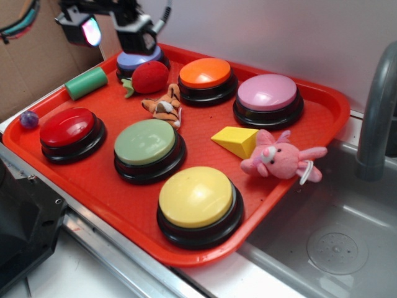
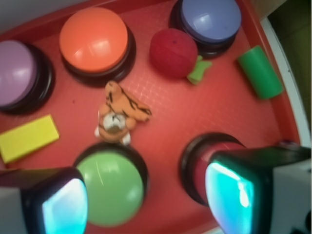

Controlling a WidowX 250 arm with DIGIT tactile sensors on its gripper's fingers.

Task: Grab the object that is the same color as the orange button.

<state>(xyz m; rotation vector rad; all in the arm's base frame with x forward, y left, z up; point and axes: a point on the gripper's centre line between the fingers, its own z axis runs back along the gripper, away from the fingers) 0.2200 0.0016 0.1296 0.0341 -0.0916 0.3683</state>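
The plush tiger [image 2: 118,113] lies just beside the orange button [image 2: 93,40], its colour match. The gripper [image 2: 146,200] hangs above the tray [image 1: 322,108], jaws spread wide and empty, ready to descend.

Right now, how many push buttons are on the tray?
6: purple button at the back under the tool, orange button, pink button, red button, green button, yellow button in front. None seems hidden.

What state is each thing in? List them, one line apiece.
gripper: open, empty, raised above the tray
plush tiger: lying loose, ungrasped
orange button: upright, untouched
strawberry plush: on its side
green cylinder: lying flat
pink bunny: lying over the tray edge
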